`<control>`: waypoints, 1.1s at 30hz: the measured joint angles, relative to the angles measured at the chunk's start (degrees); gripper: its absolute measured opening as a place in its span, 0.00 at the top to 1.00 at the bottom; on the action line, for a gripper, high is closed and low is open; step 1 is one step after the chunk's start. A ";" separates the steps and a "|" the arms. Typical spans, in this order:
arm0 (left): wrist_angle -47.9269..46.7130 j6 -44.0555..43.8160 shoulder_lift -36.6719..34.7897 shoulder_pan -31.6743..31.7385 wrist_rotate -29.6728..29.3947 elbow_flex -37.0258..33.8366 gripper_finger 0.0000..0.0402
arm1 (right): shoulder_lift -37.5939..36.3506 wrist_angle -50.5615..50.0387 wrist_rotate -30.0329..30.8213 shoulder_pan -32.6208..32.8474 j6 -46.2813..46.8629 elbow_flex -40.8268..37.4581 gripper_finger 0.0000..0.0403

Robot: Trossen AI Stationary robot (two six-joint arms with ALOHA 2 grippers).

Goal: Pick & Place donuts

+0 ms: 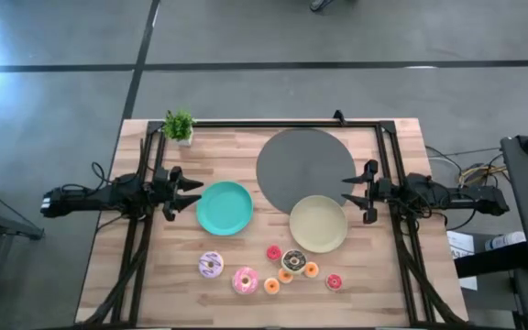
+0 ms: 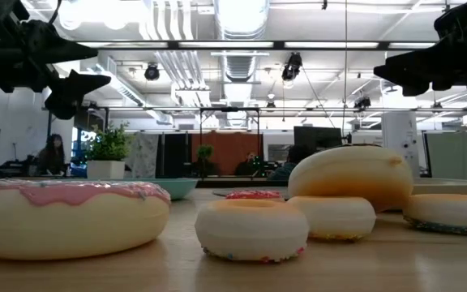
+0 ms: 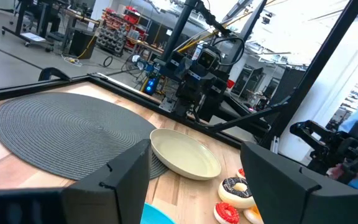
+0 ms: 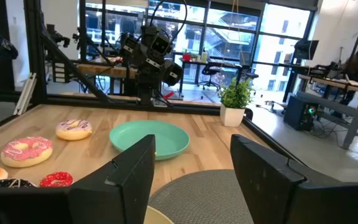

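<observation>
- Currently the left claw (image 1: 191, 194) hovers above the desk (image 1: 154, 275) just off the rim of the teal plate (image 1: 225, 208), its fingers spread and holding nothing.
- Opposite, the right claw (image 1: 351, 191) hangs over the edge of the grey round mat (image 1: 302, 167), beside the pale-yellow plate (image 1: 318, 224); its fingers are likewise spread and empty.
- All the donuts lie along the near edge of the desk, well apart from both claws.
- From left to right: the lilac-white sprinkled donut (image 1: 211, 265), the pink-iced donut (image 1: 245, 280), then a cluster around the chocolate donut (image 1: 293, 260).
- That cluster holds a small red ring (image 1: 274, 253) just beside the chocolate one, and small orange rings (image 1: 271, 286) close below it.
- Another small red ring (image 1: 335, 282) lies farthest right.
- Both plates are bare.
- A little potted plant (image 1: 180, 126) stands at the far left corner.
</observation>
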 joint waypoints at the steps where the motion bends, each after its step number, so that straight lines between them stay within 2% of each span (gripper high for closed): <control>1: 0.02 -0.01 0.00 0.00 0.02 -0.01 0.45 | -0.01 -0.01 0.00 0.01 0.00 0.00 0.50; 4: 0.00 -0.02 0.00 0.00 0.00 -0.02 0.45 | -0.01 0.06 -0.05 0.02 1.71 0.00 0.50; 5: 0.02 -0.02 0.00 0.00 0.02 -0.02 0.45 | -0.02 0.03 -0.69 0.03 7.06 0.02 0.50; 8: 0.01 -0.01 0.00 0.00 0.00 -0.02 0.45 | -0.02 0.10 -5.36 0.13 33.96 0.02 0.50; 10: -0.01 0.00 -0.01 -0.02 0.02 -0.01 0.45 | -0.02 0.09 -6.25 0.14 49.16 0.01 0.50; 13: -0.01 -0.02 0.00 0.00 0.00 -0.02 0.45 | 0.00 0.09 -5.38 0.13 62.32 0.00 0.50; 17: -0.05 -0.02 -0.01 -0.02 0.02 -0.01 0.45 | 0.39 0.15 1.00 0.13 74.55 0.00 0.50; 21: 0.53 -1.11 0.00 0.03 -3.01 -0.01 0.45 | 1.95 2.15 2.61 0.65 79.71 0.00 0.50; 24: 4.41 -22.68 0.02 0.01 -3.41 -0.02 0.45 | 4.74 4.05 -1.67 1.96 85.80 1.27 0.50; 26: 5.14 -30.61 0.00 0.13 -4.44 -0.02 0.45 | 7.96 3.42 -2.55 3.95 86.89 4.65 0.51; 30: 7.54 -39.32 0.13 0.14 -7.79 -0.02 0.45 | 18.83 0.26 2.80 7.03 82.25 11.01 0.54; 33: 8.67 -43.24 0.13 0.16 -9.85 -0.02 0.45 | 28.24 -2.74 7.32 6.38 78.58 16.82 0.55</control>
